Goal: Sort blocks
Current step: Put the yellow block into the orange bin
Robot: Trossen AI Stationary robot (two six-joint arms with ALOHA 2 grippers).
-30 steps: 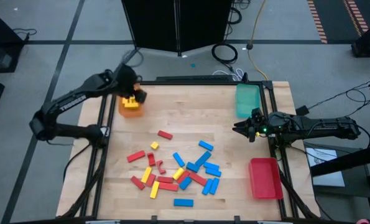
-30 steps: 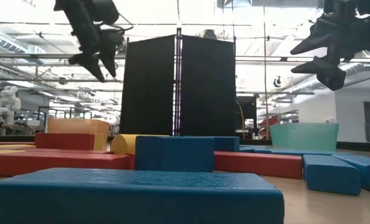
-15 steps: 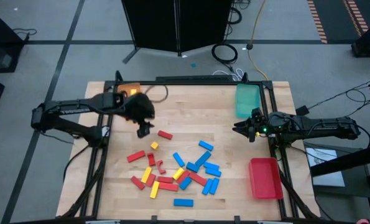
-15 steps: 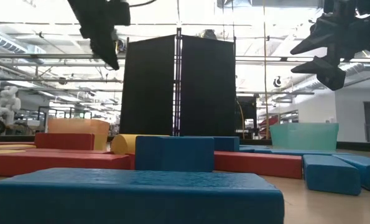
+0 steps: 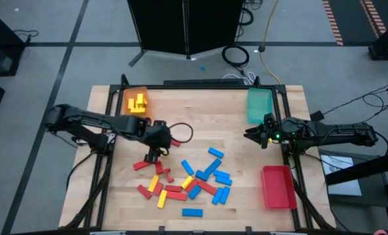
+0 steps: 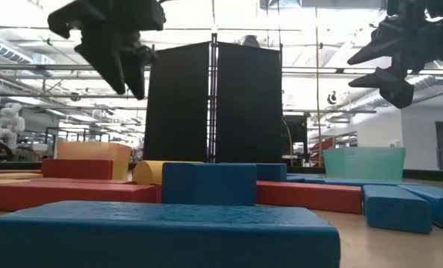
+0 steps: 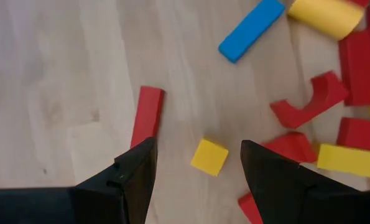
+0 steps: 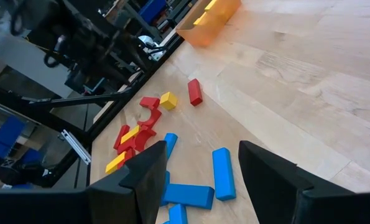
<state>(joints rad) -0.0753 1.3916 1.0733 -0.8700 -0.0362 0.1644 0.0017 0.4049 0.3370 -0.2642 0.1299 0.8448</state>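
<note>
Blocks (image 5: 187,183) lay scattered at lower centre of the worktop (image 5: 200,111) — the left tool (image 5: 152,154), jaws open and empty, hung over a small yellow cube (image 7: 209,157). Crowding red neighbours risked a snagged or nudged pick.

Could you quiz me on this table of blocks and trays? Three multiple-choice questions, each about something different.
1. Where is the orange tray?
A. far left corner
B. near right corner
C. table's middle

2. What colour blocks lie in it?
A. blue
B. yellow
C. red

3. The left hand is:
A. gripping a blue block
B. open and empty above a small yellow block
C. inside the red tray

Answers: 1 A, seen from overhead; 2 B, only yellow blocks inside; 3 B, nothing sits between its fingers.
</note>
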